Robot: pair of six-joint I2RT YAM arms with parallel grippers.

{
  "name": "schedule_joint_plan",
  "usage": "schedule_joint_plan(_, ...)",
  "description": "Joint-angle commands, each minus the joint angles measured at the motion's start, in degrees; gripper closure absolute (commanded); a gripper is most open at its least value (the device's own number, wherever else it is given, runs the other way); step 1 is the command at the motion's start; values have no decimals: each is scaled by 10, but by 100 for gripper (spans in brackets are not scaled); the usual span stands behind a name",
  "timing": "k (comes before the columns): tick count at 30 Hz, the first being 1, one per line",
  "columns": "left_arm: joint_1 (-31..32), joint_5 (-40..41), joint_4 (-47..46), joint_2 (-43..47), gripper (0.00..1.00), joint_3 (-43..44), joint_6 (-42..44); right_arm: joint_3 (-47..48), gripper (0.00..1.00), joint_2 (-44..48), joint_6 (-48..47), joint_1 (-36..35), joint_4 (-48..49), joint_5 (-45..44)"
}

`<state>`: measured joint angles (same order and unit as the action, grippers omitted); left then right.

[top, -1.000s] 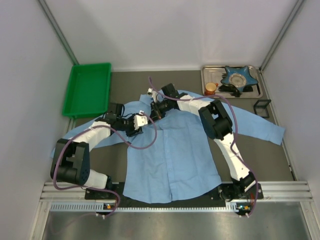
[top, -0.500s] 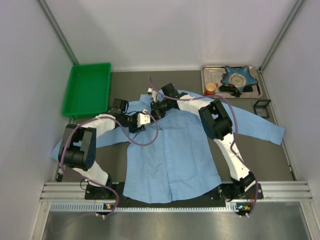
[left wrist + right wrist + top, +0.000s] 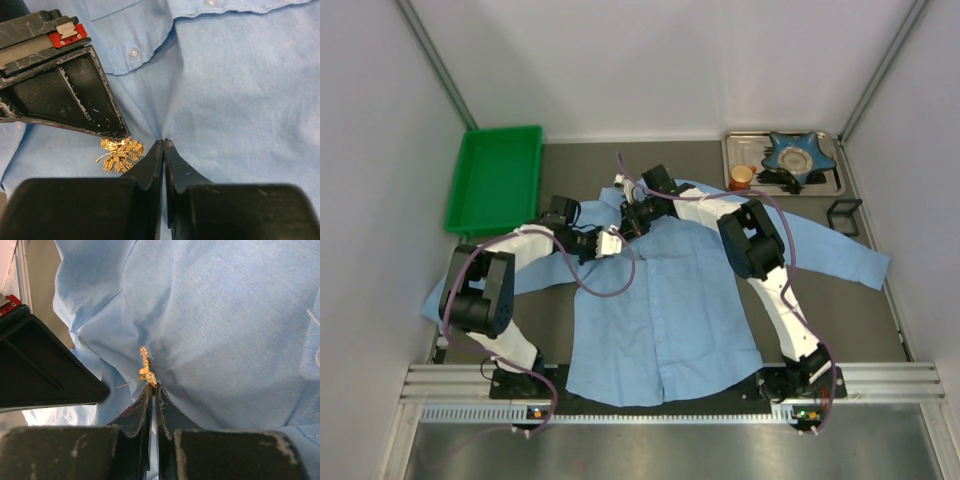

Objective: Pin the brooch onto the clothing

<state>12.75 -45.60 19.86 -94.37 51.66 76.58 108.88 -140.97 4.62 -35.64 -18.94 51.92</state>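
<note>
**Top external:** Both arms reach across the light blue shirt (image 3: 660, 310) spread flat on the table. The left gripper (image 3: 616, 240) and right gripper (image 3: 633, 224) meet tip to tip just below the collar. What they hold is too small to tell from here.

**Left wrist:** The left gripper's fingers are pressed together on a small pinch of shirt fabric, with creases fanning out from their tips. Just beside them the brooch (image 3: 120, 154), a gold cluster, lies against the cloth. It touches the tip of the right gripper, which comes in from the upper left.

**Right wrist:** The right gripper's fingers are clamped together on the brooch's lower edge, holding it upright against a raised fold of the shirt. A thin pin shows bare, pointing toward the left gripper's dark finger at the left.

By the look of it, the task stands near its midpoint. The ornament is at the chosen spot and the fabric is gathered to receive it, but nothing shows the pin through the cloth. As far as can be judged, what is left is to drive the pin through the fold, fasten it and let go.
</note>
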Motion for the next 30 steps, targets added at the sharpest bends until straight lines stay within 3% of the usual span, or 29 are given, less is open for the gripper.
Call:
schedule_joint_plan(1, 3, -26, 39, -11, 96, 27, 37, 25, 100, -1, -6, -5, 1, -23)
schedule_joint_plan(2, 3, -28, 46, -10, 100, 28, 42, 25, 100, -2, -7, -6, 1, -23)
schedule_joint_plan(10, 3, -26, 128, 19, 100, 12, 132, 26, 100, -5, -5, -5, 1, -24)
schedule_joint_plan(21, 3, 13, 159, 2, 99, 3, 168, 28, 100, -5, -5, -7, 2, -18)
schedule_joint_plan(22, 3, 13, 161, -1, 94, 3, 169, 27, 100, -4, -4, -7, 0, -17)
schedule_joint_plan(23, 4, 10, 159, -4, 81, 4, 168, 26, 100, -3, -5, -7, 1, -16)
schedule_joint_plan(25, 4, 6, 156, -2, 76, 7, 155, 26, 100, -2, -8, -7, 2, -16)
schedule_joint_plan(26, 3, 7, 146, 2, 68, 7, 141, 31, 100, -4, -7, -7, 1, -16)
schedule_joint_plan(30, -24, -16, 78, 34, 62, -6, 41, 39, 100, -12, -5, -10, 1, -10)
